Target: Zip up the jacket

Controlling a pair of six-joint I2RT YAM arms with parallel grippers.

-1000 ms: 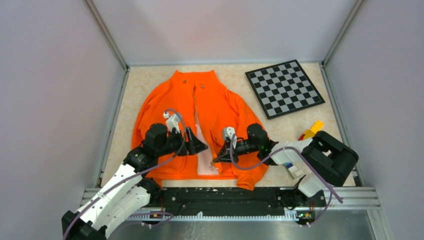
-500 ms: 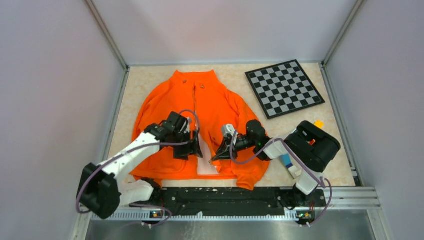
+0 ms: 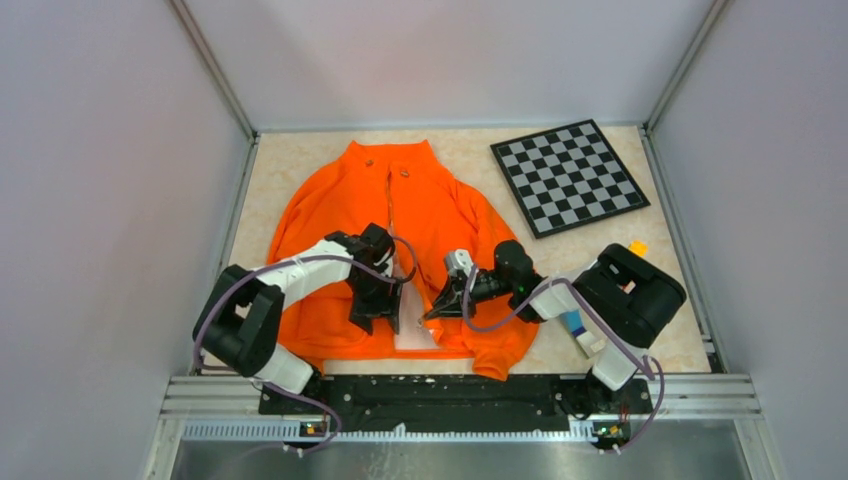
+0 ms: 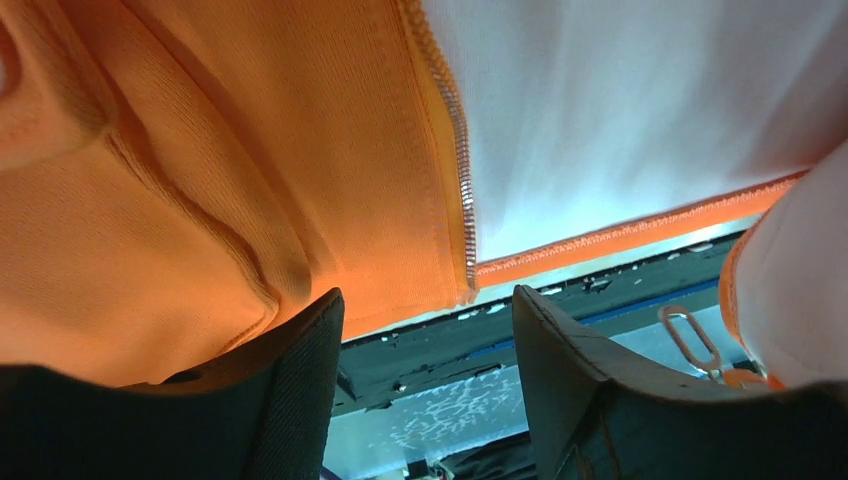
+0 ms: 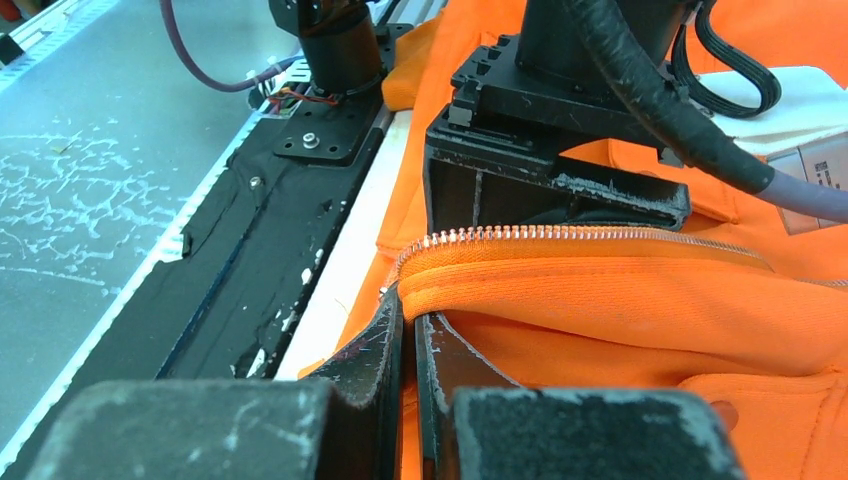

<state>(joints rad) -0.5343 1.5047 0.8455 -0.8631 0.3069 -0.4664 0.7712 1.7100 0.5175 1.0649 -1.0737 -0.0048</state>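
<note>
The orange jacket [image 3: 430, 205] lies flat, collar at the far side, its lower front open with pale lining [image 3: 412, 325] showing. My left gripper [image 3: 392, 312] is open over the left panel's lower hem; in the left wrist view its fingers [image 4: 290, 380] straddle the bottom end of the zipper teeth [image 4: 462, 180] without touching them. My right gripper [image 3: 432, 314] is shut on the right panel's bottom edge; in the right wrist view the jaws [image 5: 410, 335] pinch the orange hem just below the zipper teeth [image 5: 520, 232]. A metal zipper pull [image 4: 688, 335] hangs at the right.
A checkered board [image 3: 566, 175] lies at the far right. A yellow block [image 3: 636, 247] and small items sit by the right arm's base. The black mounting rail [image 3: 440, 395] runs along the near edge, just below the jacket hem.
My left arm brought its gripper down and slightly toward the near side, over the left panel's hem beside the opening. The right gripper held its grip and barely moved.
</note>
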